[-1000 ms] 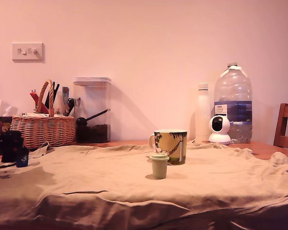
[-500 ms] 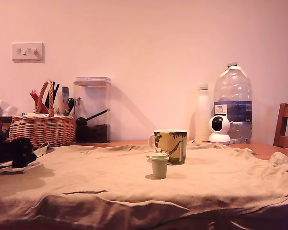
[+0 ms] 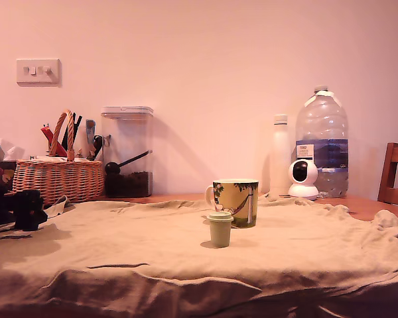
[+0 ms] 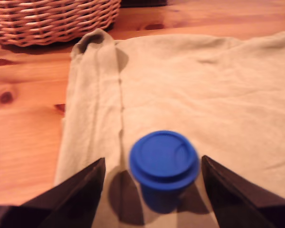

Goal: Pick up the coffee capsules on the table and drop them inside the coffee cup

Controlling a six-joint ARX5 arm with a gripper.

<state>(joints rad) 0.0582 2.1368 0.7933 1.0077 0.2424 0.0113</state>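
Blue capsule stands on the cloth between the gripper's part-open jaws, not yet grasped. Green capsule waits just before the cup. Neither appears dropped in yet.

The pincer sits low at the exterior view's left edge, over the cloth. Well apart from it stand the pale green capsule and, just behind, the mug.
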